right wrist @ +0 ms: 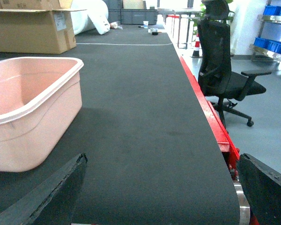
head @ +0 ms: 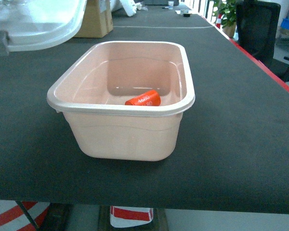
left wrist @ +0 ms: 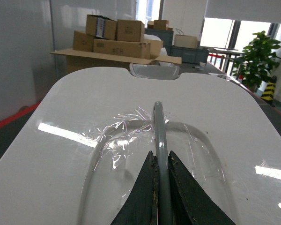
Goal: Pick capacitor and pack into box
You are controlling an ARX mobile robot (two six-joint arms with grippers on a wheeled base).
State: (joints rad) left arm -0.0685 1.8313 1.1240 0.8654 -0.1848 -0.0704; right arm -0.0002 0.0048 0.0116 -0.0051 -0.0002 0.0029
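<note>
The box [head: 123, 130] stands at the centre of the head view on the dark table [head: 241, 144], and the capacitor [head: 143, 99] lies on its side inside, near the back wall. In the upper left, the left gripper [left wrist: 160, 176] is clamped on the grey handle [left wrist: 158, 126] of the white lid [left wrist: 84, 108]. The right gripper [right wrist: 159, 187] hangs over the mat with jaws wide apart. A cardboard carton [head: 94, 19] stands farther back.

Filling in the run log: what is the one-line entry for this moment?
capacitor: lying inside box | lid: off box, handle clamped in left pincer | right pincer: open, empty, above table
</note>
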